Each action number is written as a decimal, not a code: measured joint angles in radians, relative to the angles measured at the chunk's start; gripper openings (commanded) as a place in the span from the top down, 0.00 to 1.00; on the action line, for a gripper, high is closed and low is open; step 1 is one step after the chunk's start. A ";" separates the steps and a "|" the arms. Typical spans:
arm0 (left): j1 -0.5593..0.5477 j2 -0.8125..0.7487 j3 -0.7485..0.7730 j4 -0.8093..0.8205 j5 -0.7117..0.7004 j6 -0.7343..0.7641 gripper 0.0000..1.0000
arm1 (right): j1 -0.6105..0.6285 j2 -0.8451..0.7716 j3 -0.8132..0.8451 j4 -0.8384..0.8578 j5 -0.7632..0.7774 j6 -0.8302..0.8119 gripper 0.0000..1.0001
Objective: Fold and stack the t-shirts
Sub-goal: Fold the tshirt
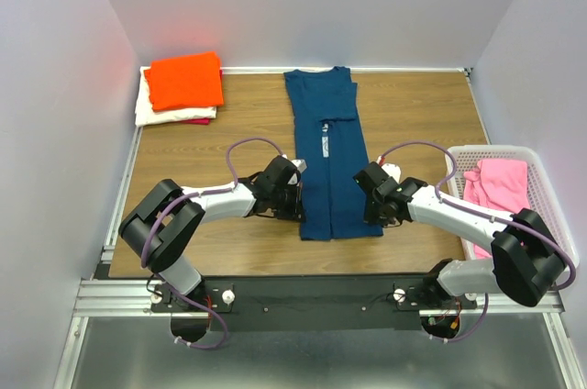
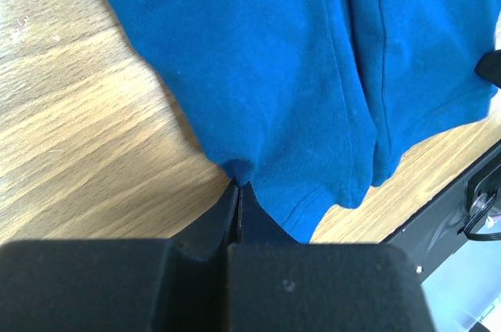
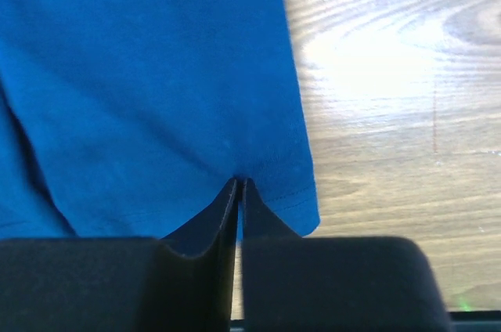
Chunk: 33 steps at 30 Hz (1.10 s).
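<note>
From above, you see the navy t-shirt (image 1: 331, 155) lying as a long strip down the middle of the surface (image 1: 211, 146), with the left pincer (image 1: 295, 208) and right pincer (image 1: 376, 212) at its near corners; an orange t-shirt (image 1: 184, 80) tops a cream-white t-shirt (image 1: 151, 114) far left, and a pink t-shirt (image 1: 500, 183) sits in the basket (image 1: 486, 150). At your left wrist, the pincer is clamped on the hem edge. At your right wrist, the pincer likewise pinches the hem near its corner
</note>
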 measured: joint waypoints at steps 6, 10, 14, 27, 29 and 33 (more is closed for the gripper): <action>0.000 -0.002 0.002 -0.011 0.000 0.000 1.00 | 0.000 0.000 -0.005 -0.021 0.000 0.000 0.81; 0.000 -0.002 0.002 -0.013 0.000 0.000 1.00 | 0.000 0.000 -0.005 -0.025 0.000 0.000 0.82; 0.000 -0.002 0.002 -0.013 0.000 0.000 1.00 | 0.000 0.000 -0.005 -0.025 0.000 0.002 0.68; 0.000 -0.003 0.002 -0.014 0.000 0.000 1.00 | 0.018 0.007 -0.006 -0.022 -0.002 0.001 0.69; 0.000 -0.003 0.002 -0.014 0.000 0.000 1.00 | 0.018 0.013 -0.012 -0.017 -0.002 0.001 0.70; 0.000 -0.003 0.001 -0.014 0.000 0.000 1.00 | 0.019 0.020 -0.027 -0.013 -0.003 0.005 0.72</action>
